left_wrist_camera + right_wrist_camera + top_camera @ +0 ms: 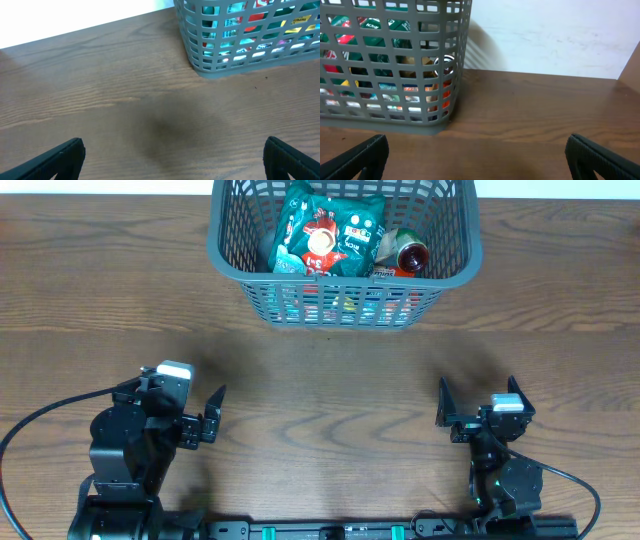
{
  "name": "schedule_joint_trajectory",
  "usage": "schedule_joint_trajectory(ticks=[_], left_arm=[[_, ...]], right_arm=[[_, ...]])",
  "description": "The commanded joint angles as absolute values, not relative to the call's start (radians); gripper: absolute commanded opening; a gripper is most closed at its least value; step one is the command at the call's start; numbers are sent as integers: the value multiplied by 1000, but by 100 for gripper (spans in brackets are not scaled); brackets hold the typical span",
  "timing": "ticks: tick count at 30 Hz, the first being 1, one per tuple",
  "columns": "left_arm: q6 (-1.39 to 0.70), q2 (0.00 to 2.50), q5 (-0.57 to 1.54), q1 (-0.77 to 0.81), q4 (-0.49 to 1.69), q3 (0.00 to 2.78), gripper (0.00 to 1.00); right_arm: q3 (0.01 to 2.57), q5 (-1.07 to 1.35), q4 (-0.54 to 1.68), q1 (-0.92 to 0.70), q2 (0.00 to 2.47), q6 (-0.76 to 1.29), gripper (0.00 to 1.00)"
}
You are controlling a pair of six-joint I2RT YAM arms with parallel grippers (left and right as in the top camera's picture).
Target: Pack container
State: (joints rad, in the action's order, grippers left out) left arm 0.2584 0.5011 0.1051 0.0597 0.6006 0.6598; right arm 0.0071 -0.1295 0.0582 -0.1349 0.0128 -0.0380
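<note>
The container [345, 283] is a dark grey slotted basket at the far middle of the wooden table. It holds green snack packets [330, 235] and a round item with a red top [411, 254]. It also shows at the upper right of the left wrist view [200, 55] and the upper left of the right wrist view [462, 60]. My left gripper [212, 415] is open and empty near the front left, well short of the container. My right gripper [478, 395] is open and empty near the front right. Both wrist views, left [172, 160] and right [477, 157], show only bare wood between the fingers.
A white wall [545, 40] stands behind the table's far edge. A black cable [40, 420] loops from the left arm's base. Bare wood [330, 390] lies between the grippers and the container.
</note>
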Motion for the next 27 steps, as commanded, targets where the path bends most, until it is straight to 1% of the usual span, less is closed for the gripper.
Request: schedule_joint_trajectory(ticks=[1,24,27], left_arm=[[252,495,112,58,598,659,99],[252,495,112,58,599,659,99],[242,458,112,58,635,658,99]], right_arm=[[6,-124,64,-134,6,-54,99],[6,-124,64,-134,6,-54,99],[6,-124,64,-134,6,-54,99]])
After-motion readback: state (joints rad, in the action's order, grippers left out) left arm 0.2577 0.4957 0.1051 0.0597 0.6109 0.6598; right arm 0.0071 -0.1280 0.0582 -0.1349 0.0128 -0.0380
